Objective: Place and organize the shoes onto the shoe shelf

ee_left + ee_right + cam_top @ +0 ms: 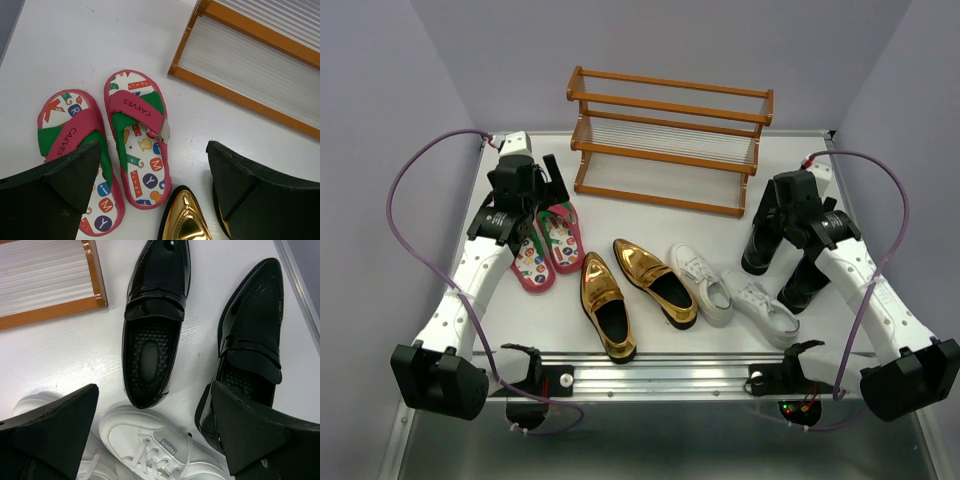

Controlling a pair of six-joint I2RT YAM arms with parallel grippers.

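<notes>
The empty two-tier wooden shoe shelf stands at the back middle; its lower rail shows in the left wrist view and in the right wrist view. The pink flip-flops lie side by side at the left. My left gripper hovers open over them, with a gold loafer toe below. The gold loafers and the white sneakers lie in the middle. The shiny black shoes stand at the right. My right gripper is open above the black shoes and a sneaker.
The table's metal front rail runs between the arm bases. Purple cables loop off both arms. The grey walls close in on the left, back and right, and the table's right edge lies beside the black shoes.
</notes>
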